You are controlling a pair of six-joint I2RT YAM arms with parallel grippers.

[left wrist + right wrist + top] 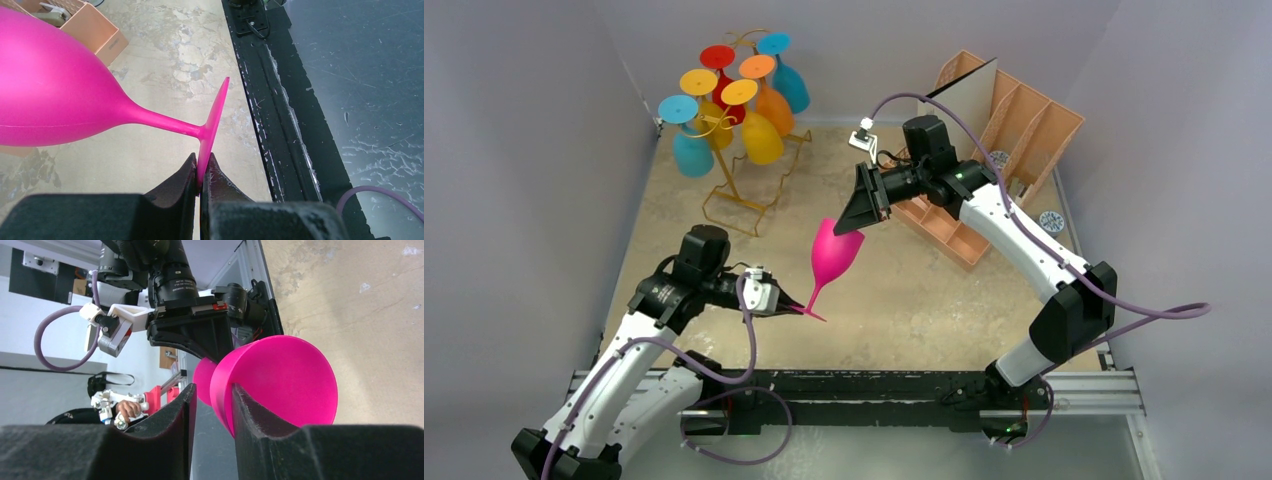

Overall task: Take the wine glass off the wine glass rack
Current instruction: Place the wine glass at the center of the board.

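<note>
A pink wine glass [834, 255] is held tilted above the table, bowl up and to the right, foot down by the left arm. My left gripper [796, 307] is shut on the edge of its round foot; the left wrist view shows the foot [214, 117] pinched between the fingers [202, 172]. My right gripper [852, 225] is open and straddles the bowl's rim [285, 375], one finger inside the bowl, one outside with a gap [212, 395]. The gold wire wine glass rack [746, 205] stands at the back left, apart from both grippers.
Several coloured glasses [759, 135] hang upside down on the rack. A peach slotted organiser [1024, 125] with a white board stands at the back right, behind the right arm. A black rail [874, 385] runs along the near edge. Grey walls enclose the table.
</note>
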